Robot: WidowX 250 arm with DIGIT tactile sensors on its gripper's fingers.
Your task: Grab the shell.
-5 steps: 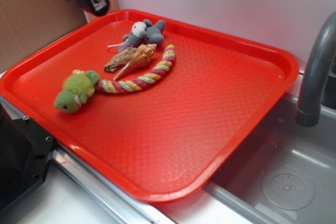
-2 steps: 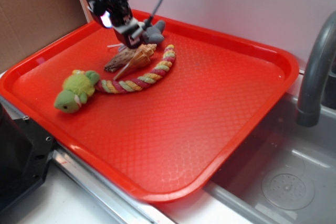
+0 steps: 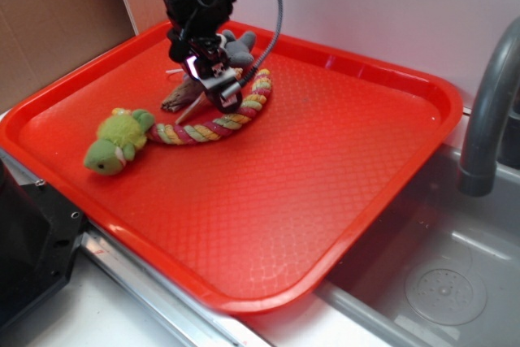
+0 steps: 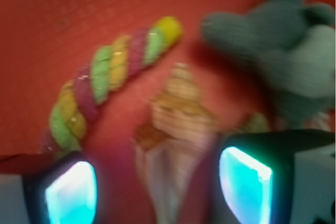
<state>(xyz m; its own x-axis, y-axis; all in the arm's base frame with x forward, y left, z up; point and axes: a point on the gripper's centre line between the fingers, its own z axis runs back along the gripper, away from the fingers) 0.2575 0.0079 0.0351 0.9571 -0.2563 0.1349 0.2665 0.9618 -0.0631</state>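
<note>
right now the gripper hangs low over the far left part of the red tray, directly above the shell. its jaws are spread wide and hold nothing: in the wrist view the two glowing pads sit on either side of the shell with red tray showing between each pad and the shell's flanks. whether the fingertips touch the tray surface cannot be told.

the shell lies flat on the tray, tan and ribbed; in the exterior view most of it is hidden behind the gripper, with only its pale pointed tip sticking out toward the front left. the braided rope curves just beside it on the right, its yellow end near the shell's broad end. the grey plush toy sits just behind the shell toward the tray's back rim. a dark brown bark-like piece lies against the shell's left side. the green plush toy rests at the rope's other end, apart from the gripper. a grey faucet stands to the right of the tray.
</note>
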